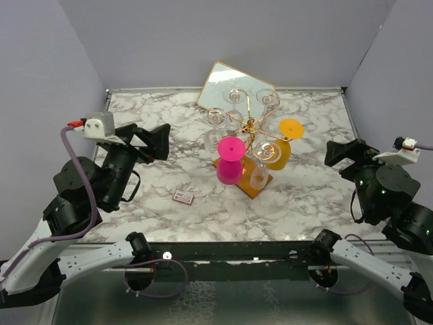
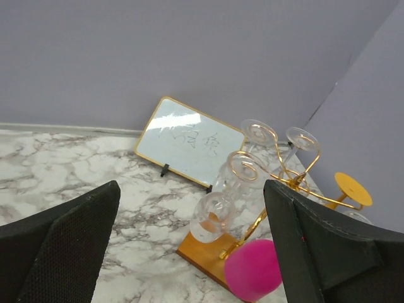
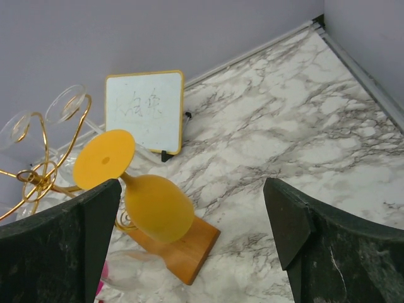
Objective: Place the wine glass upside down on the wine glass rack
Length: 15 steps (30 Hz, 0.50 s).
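The wine glass rack (image 1: pixel 249 127), gold scrolled wire on an orange-brown wooden base (image 1: pixel 256 187), stands mid-table. Hanging upside down on it are a pink wine glass (image 1: pixel 230 162), a yellow wine glass (image 1: pixel 281 145) and several clear ones (image 1: pixel 215 118). My left gripper (image 1: pixel 159 141) is open and empty, left of the rack and apart from it. In its wrist view the pink glass (image 2: pixel 252 270) and a clear glass (image 2: pixel 213 218) lie between the spread fingers (image 2: pixel 63 246). My right gripper (image 1: pixel 342 152) is open and empty to the right, facing the yellow glass (image 3: pixel 154 205).
A gold-framed whiteboard (image 1: pixel 235 84) leans against the back wall behind the rack. A small card (image 1: pixel 183 198) lies on the marble table (image 1: pixel 135 223) in front of the rack, to its left. Grey walls close in the left, right and back sides.
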{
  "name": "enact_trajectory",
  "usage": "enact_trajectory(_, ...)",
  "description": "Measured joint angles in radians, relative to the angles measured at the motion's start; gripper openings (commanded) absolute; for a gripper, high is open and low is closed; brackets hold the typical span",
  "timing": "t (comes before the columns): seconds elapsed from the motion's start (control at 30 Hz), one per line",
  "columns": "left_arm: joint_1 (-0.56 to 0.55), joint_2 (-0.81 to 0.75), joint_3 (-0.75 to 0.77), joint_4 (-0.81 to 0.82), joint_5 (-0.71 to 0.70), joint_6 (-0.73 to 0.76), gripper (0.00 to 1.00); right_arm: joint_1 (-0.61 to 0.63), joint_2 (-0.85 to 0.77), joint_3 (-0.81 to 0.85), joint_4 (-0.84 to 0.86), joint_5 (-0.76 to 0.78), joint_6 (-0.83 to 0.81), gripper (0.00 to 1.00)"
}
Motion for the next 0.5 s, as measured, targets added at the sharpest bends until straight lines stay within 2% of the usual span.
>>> enact_trajectory(0.2, 0.000, -0.053, 0.000, -0.039, -0.087, 0.004, 0.99, 0.000, -0.057, 0.017, -0.018, 0.082, -0.047, 0.98)
enact_trajectory(0.5, 0.000, -0.064, 0.000, -0.076, -0.137, 0.011, 0.99, 0.000, -0.121, 0.036, -0.018, 0.145, -0.067, 0.98)
